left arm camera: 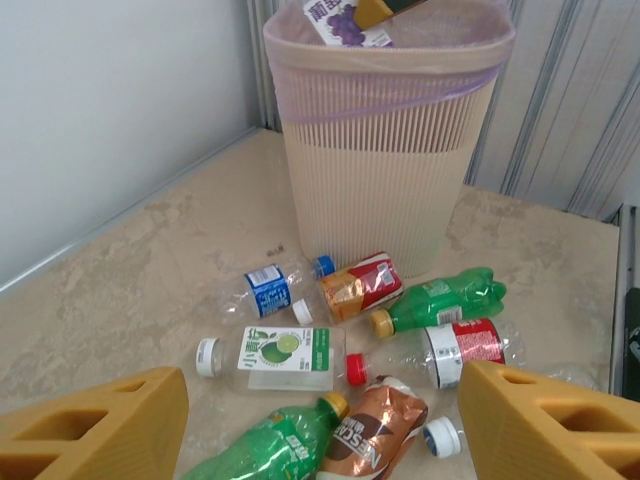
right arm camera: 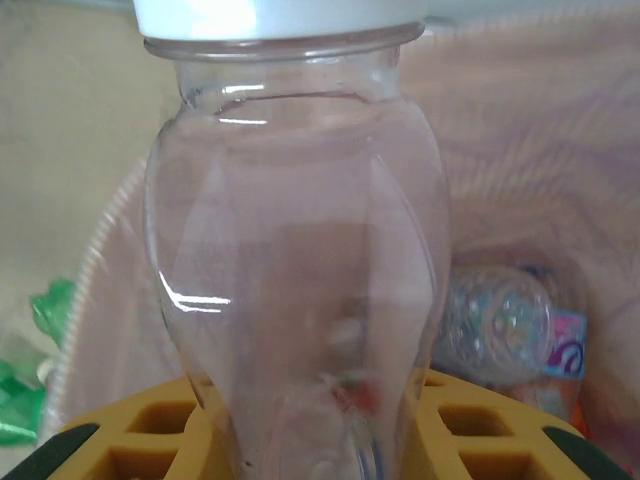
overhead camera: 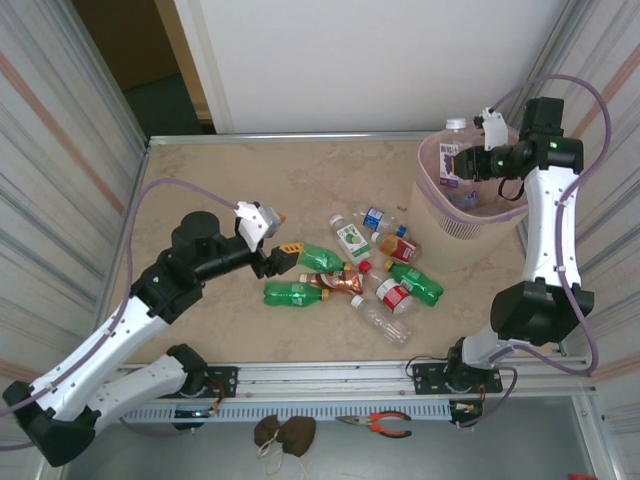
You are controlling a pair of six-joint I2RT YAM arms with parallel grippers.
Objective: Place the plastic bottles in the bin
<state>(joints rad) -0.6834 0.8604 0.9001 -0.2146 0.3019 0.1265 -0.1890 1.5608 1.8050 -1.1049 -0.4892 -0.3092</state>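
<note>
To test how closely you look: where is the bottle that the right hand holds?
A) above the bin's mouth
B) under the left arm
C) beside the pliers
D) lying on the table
A: the right hand grips a clear, white-capped bottle above the open bin.

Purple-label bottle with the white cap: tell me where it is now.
Top view, far right: the purple-label bottle is gripped by the right pincer at the open mouth of the bin.
</note>
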